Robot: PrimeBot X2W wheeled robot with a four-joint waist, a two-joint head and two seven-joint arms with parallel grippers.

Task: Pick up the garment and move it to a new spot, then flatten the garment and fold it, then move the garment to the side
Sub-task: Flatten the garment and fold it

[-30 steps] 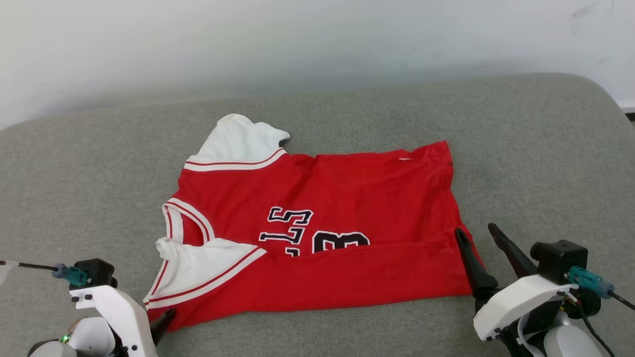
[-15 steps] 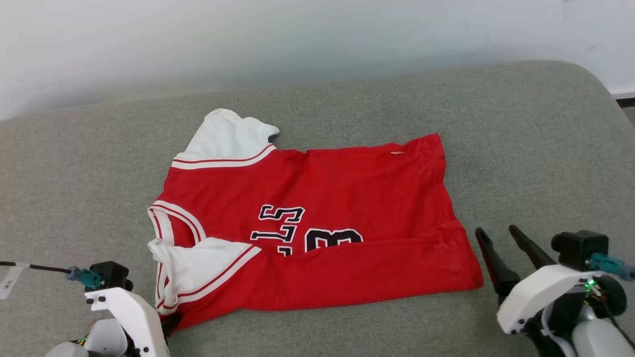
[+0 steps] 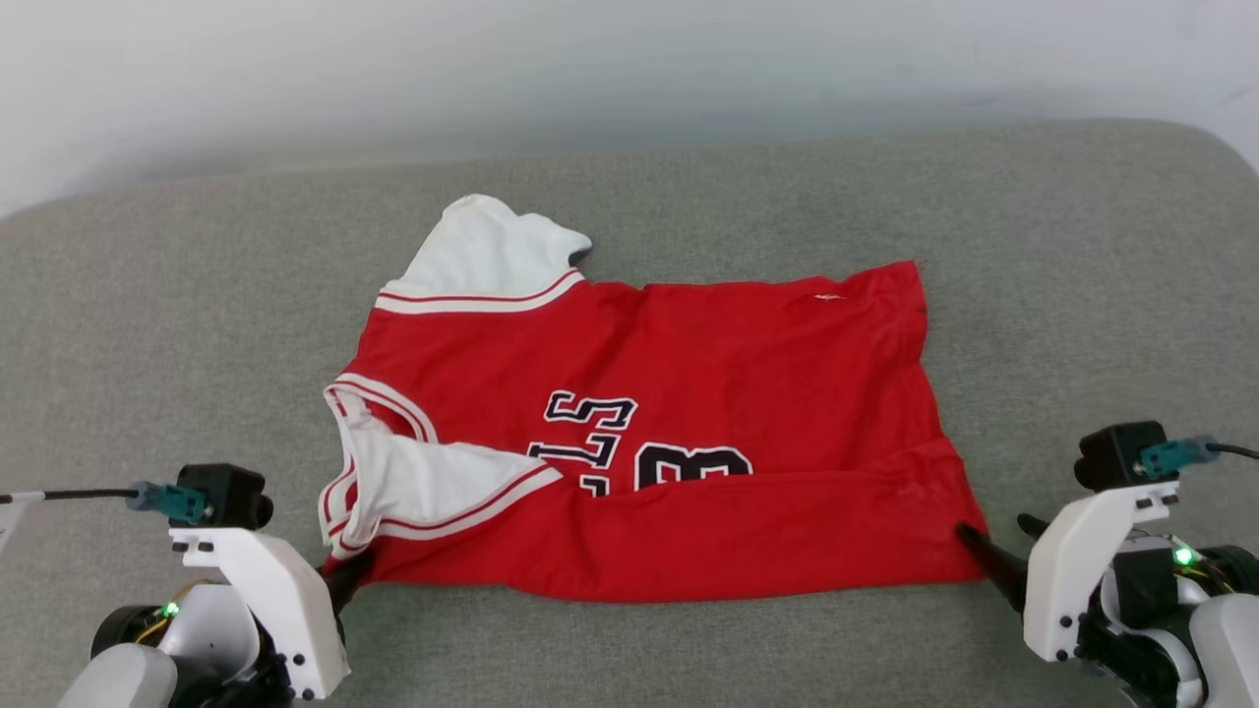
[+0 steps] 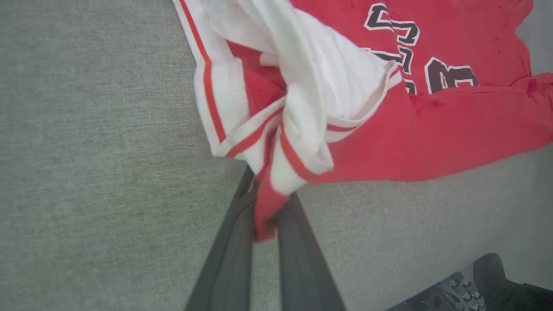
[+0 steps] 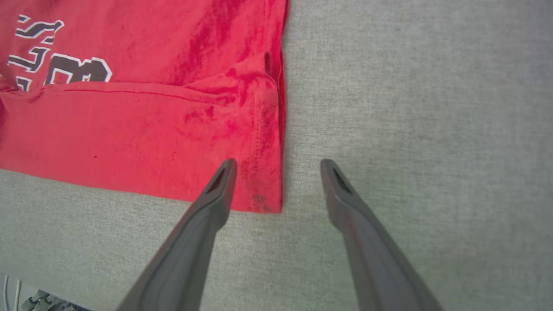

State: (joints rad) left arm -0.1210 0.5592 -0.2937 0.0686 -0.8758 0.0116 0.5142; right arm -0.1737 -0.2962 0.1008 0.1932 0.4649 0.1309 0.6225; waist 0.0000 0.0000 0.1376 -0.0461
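Left wrist view catches it: left gripper [image 4: 270, 196] jaws pinched on the shirt [image 3: 708, 383], which lies half-folded on the grey cushion [image 3: 197, 324]. Right gripper [image 5: 276, 166], jaws wide, has closed in on the hem corner.

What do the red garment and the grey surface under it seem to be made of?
The garment looks like soft matte knit cloth: it folds and wrinkles limply. The grey surface looks like woven upholstery fabric, matte, with a fine flecked weave.
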